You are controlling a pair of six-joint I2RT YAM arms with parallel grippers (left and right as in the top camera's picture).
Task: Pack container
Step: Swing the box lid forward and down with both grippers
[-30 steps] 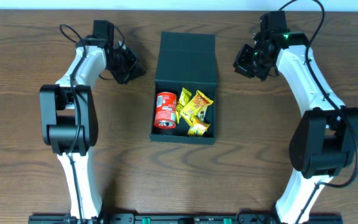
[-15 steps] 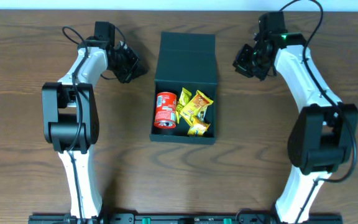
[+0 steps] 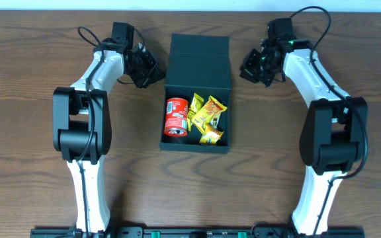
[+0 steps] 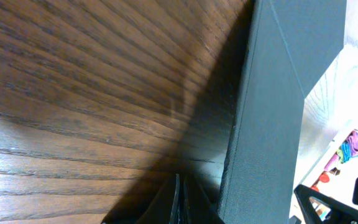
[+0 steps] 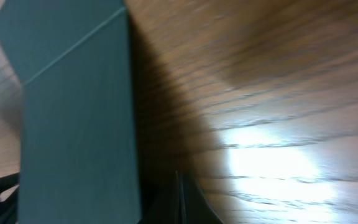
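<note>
I am seeing the desk (image 3: pixel 32 132) showing dark, grained wood with a soft sheen; the container (image 3: pixel 197 59) is looking matt and finely textured, the red can (image 3: pixel 176 117) and yellow packets (image 3: pixel 207 112) glossy.

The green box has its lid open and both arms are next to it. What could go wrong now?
The left gripper and right gripper sit shut beside the lid; an uneven push might twist the container instead of folding the lid. The yellow packets look piled loosely and could catch under it.
</note>
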